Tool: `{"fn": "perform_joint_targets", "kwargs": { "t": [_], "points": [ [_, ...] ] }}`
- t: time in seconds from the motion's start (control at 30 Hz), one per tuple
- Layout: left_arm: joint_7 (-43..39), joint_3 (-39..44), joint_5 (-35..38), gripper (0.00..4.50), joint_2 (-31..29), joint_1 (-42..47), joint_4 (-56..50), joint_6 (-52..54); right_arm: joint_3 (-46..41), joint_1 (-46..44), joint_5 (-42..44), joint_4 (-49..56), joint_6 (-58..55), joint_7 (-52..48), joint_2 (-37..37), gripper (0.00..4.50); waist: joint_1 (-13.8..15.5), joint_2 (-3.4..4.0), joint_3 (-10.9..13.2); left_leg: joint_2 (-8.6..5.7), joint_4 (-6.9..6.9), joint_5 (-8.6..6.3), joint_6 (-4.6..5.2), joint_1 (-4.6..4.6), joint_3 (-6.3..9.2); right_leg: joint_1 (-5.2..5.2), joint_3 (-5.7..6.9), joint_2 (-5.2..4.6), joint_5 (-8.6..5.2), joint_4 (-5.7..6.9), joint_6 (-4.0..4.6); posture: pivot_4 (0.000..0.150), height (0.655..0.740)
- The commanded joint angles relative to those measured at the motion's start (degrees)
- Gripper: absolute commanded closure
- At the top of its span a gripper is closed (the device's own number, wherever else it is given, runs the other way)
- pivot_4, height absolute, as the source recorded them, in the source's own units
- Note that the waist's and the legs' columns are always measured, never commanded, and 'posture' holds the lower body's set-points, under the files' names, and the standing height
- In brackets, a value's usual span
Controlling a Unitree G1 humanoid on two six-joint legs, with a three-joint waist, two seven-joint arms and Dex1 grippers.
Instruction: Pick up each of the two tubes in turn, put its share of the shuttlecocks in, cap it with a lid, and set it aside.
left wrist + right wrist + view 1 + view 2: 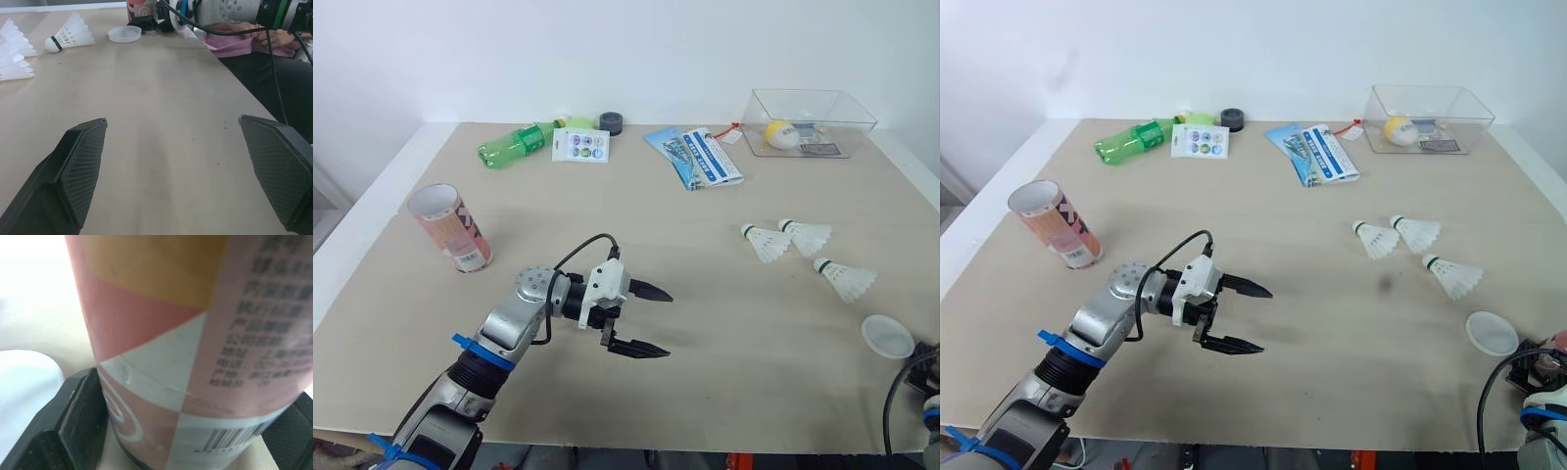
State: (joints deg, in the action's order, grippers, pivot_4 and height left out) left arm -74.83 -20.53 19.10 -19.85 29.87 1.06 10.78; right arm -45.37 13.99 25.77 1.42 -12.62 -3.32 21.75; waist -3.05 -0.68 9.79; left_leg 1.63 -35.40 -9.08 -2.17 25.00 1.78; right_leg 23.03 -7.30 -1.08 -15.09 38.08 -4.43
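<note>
The left gripper (668,323) hovers just above the bare middle of the table (636,211), its two black fingers spread wide apart with nothing between them. Well off to its left, near the table's edge, a pink-and-white shuttlecock tube (451,229) shows its open mouth. The right gripper (195,396) sits at the near right corner, its fingers set on either side of a second tube (161,308) printed in pink, orange and white; they are wide open, not clamped against its wall. A round white lid (887,336) lies on the table just beside that gripper. Three white shuttlecocks (806,236) lie on their sides between the lid and a clear plastic box (855,125) at the far right. A green bottle (514,145) and a blue leaflet (696,157) lie along the far edge.
</note>
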Motion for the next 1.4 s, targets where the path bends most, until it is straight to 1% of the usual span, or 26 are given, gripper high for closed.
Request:
{"fn": "perform_joint_targets", "kwargs": {
  "t": [0.03, 0.13, 0.3, 0.57, 0.73, 0.87, 0.97, 1.1, 1.2, 1.27, 1.4],
  "points": [
    [-0.51, 0.20, 0.15, 0.00, 0.05, 0.43, -0.83, -1.32, -1.10, 2.22, 1.17, 6.32, -1.28, 0.50, -0.69, 0.03, 0.00, 0.01, 0.00, 0.00, 0.00, 0.00, 0.00, 0.00, 0.00, 0.01, 0.00, 0.00, 0.00, 0.00, 0.00, 0.150, 0.7400],
    [-0.90, 0.09, 0.04, 0.00, 0.24, 0.70, -0.20, -1.64, -0.93, 3.72, 1.79, 10.17, -2.47, 1.40, -2.18, 0.03, 0.06, 0.04, -0.02, 0.00, 0.00, 0.00, 0.00, 0.00, 0.00, 0.02, 0.00, 0.00, 0.00, 0.00, 0.00, 0.150, 0.7400],
    [-1.43, -0.23, -0.13, 0.00, 0.77, 0.98, 0.37, -1.92, -0.90, 5.43, 1.57, 13.73, -3.47, 2.23, -3.86, 0.03, 0.09, 0.03, -0.02, 0.00, 0.00, 0.00, 0.00, 0.02, -0.01, 0.04, 0.00, -0.03, 0.00, 0.00, 0.01, 0.150, 0.7400],
    [-3.26, -0.74, -0.24, 0.00, 1.08, 1.48, 1.66, -2.38, -0.15, 9.91, 2.10, 22.88, -5.12, 4.09, -8.90, 0.03, 0.18, 0.05, -0.03, 0.01, 0.02, 0.00, 0.00, 0.06, -0.01, 0.09, 0.01, -0.03, -0.02, 0.00, 0.03, 0.150, 0.7400],
    [-4.70, -1.21, -0.22, 0.00, 1.54, 2.44, 3.66, -3.27, 0.08, 13.76, 2.75, 29.61, -6.33, 5.17, -12.34, 0.03, 0.27, 0.07, -0.04, 0.02, 0.02, 0.00, -0.01, 0.08, 0.01, 0.12, 0.03, -0.03, -0.02, 0.00, 0.03, 0.150, 0.7400],
    [-5.10, -0.50, 0.42, 0.00, 2.92, 3.97, 6.77, -3.30, 1.72, 18.44, 3.56, 36.86, -6.78, 4.14, -14.74, 0.03, 0.29, 0.08, -0.05, 0.02, 0.02, -0.01, -0.01, 0.10, 0.00, 0.16, 0.07, -0.07, -0.03, 0.00, 0.05, 0.150, 0.7400],
    [-4.90, 0.02, 0.92, 0.00, 3.90, 4.91, 8.46, -2.27, 2.68, 22.08, 4.52, 39.41, -5.60, -0.71, -13.52, 0.03, 0.21, 0.07, -0.04, 0.02, 0.02, -0.02, -0.02, 0.11, -0.05, 0.18, 0.07, -0.13, -0.03, 0.00, 0.06, 0.150, 0.7400],
    [-4.18, 0.47, 0.71, 0.00, 4.68, 5.77, 10.01, -2.37, 4.27, 27.47, 6.94, 42.01, -0.70, -13.75, -10.59, 0.03, 0.29, 0.06, -0.04, 0.00, 0.03, -0.02, -0.02, 0.12, -0.04, 0.19, 0.09, -0.15, -0.05, -0.01, 0.06, 0.150, 0.7400],
    [-3.02, 1.12, 0.39, 0.00, 5.12, 5.77, 10.32, -2.57, 6.42, 29.09, 9.62, 42.44, 3.10, -22.98, -7.88, 0.03, 0.19, -0.01, 0.00, 0.02, 0.03, -0.02, -0.03, 0.12, -0.03, 0.18, 0.13, -0.14, -0.07, -0.01, 0.07, 0.150, 0.7400],
    [-1.86, 1.67, 0.16, 0.00, 5.23, 5.39, 10.02, -2.52, 8.52, 27.89, 9.41, 41.60, 5.11, -29.96, -3.38, 0.03, 0.10, -0.03, 0.01, 0.03, 0.02, -0.02, -0.03, 0.12, -0.03, 0.18, 0.13, -0.14, -0.06, -0.01, 0.07, 0.150, 0.7400],
    [1.24, 3.09, -0.37, 0.00, 4.72, 3.94, 8.45, -3.03, 13.30, 16.43, 12.85, 37.70, 2.83, -37.21, 7.43, 0.03, -0.17, -0.29, 0.15, 0.02, -0.07, -0.02, -0.03, 0.06, -0.09, 0.13, 0.13, -0.17, 0.05, -0.01, 0.11, 0.150, 0.7400]
  ]
}}
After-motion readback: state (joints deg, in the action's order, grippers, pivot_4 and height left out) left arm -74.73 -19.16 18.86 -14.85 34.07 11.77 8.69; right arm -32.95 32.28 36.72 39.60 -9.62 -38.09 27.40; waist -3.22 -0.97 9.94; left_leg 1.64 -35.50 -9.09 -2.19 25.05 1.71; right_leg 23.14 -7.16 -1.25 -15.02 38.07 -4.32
